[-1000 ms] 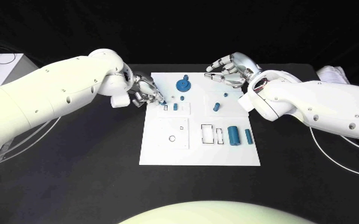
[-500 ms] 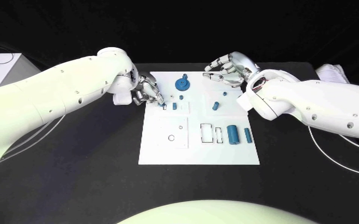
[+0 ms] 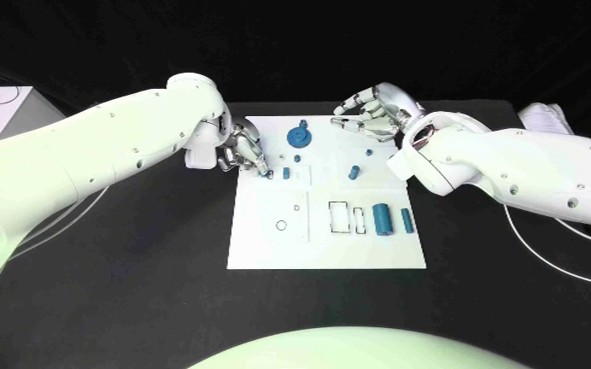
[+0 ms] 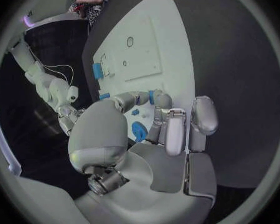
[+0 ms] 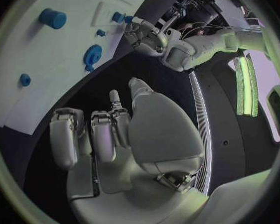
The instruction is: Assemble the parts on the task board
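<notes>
the white task board point(image 3: 326, 241) is lying in the middle of the black table point(image 3: 136, 284). the left hand point(image 3: 242, 152) is reaching in at the board's left edge, toward the far end, with its fingertips point(image 3: 261, 168) gathered around a small blue part point(image 4: 154, 95); in the left wrist view that part is sitting pinched between the thumb and a finger, right at the board's edge. just to the right of those fingertips a short blue peg point(image 3: 286, 173) is standing in the board.

the right hand point(image 3: 376, 113) is hovering over the board's far right corner, its fingers curled inward and holding nothing that the views show.

at the far end of the board a round blue disc with a stem point(image 3: 300, 137) is resting between the two hands. a small blue piece point(image 3: 354, 172) is sitting near the middle of the board's right half. nearer on the right side, a blue cylinder point(image 3: 383, 218) and a thinner blue bar point(image 3: 406, 219) are lying side by side, just right of two outlined rectangular slots point(image 3: 346, 218). on the left half a small round hole point(image 3: 281, 225) is showing.
</notes>
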### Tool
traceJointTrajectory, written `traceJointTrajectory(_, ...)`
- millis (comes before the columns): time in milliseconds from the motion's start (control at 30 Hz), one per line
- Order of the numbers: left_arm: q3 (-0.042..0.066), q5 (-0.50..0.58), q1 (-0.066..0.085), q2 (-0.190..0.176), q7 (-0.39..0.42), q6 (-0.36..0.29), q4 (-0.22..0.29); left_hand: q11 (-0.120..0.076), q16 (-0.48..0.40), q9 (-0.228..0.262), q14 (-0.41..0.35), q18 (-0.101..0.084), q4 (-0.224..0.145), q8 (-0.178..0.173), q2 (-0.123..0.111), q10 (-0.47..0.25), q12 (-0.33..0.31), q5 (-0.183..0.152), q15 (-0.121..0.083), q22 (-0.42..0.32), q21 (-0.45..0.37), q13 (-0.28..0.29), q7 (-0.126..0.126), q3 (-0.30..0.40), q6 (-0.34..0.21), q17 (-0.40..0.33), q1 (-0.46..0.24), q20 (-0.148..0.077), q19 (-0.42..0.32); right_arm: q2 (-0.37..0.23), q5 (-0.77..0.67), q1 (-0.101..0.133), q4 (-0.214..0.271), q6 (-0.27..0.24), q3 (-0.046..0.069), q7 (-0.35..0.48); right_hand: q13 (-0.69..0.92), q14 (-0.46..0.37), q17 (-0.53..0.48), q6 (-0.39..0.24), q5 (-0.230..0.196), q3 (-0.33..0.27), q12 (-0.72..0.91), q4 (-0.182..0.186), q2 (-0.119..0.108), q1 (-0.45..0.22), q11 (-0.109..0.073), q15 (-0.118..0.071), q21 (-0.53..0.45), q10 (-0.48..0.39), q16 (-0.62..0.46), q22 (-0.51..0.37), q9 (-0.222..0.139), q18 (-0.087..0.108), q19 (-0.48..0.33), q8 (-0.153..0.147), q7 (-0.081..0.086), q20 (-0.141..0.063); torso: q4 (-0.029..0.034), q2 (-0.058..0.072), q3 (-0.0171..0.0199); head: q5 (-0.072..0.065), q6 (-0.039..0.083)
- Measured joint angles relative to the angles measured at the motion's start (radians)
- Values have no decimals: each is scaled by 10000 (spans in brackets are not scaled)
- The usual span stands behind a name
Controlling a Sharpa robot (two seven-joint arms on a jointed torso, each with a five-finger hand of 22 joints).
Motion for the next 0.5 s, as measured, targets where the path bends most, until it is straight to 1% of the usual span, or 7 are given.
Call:
traceJointTrajectory(200, 0, -110, 21, 5, 39, 226, -27, -18, 0, 8, 0, -1, -27, -1, 3, 22, -1, 0, 0, -19, 0, 26, 0, -27, 0, 0, 3, 0, 0, 1, -3, 0, -2, 1, 0, -4, 0, 0, -1, 0, 0, 0, 0, 0, 0, 0, 0, 0, 0, 0, 0, -1, 0, 0, 0, 0, 0, 0, 16, -8, 0, -26, -31)
traceJointTrajectory(267, 0, -126, 22, 6, 58, 278, -27, -20, 36, 12, 0, 0, -27, -1, 25, 54, -1, 0, 0, -36, 0, 26, 37, -27, 37, 0, 25, 0, 0, 6, -4, 0, -3, 2, 0, -4, 0, 0, -1, 0, 0, 0, 0, 0, 0, 0, 0, 0, 0, 0, 0, -1, 0, -1, 0, 0, 0, 0, 18, -12, -2, -31, -37)
traceJointTrajectory(500, 0, -136, 25, 4, 124, 303, -6, -19, 35, 18, 0, -1, -27, -4, 25, 56, 4, -1, 0, -36, 0, 65, 36, -27, 38, 0, 25, 0, 0, 16, -7, 0, -8, 3, 0, -5, 0, 0, -2, 0, 0, 0, 0, 0, 0, 0, 0, 0, 0, 0, 0, 5, 1, 0, 0, 0, 0, 0, 18, -12, -6, -34, -39)
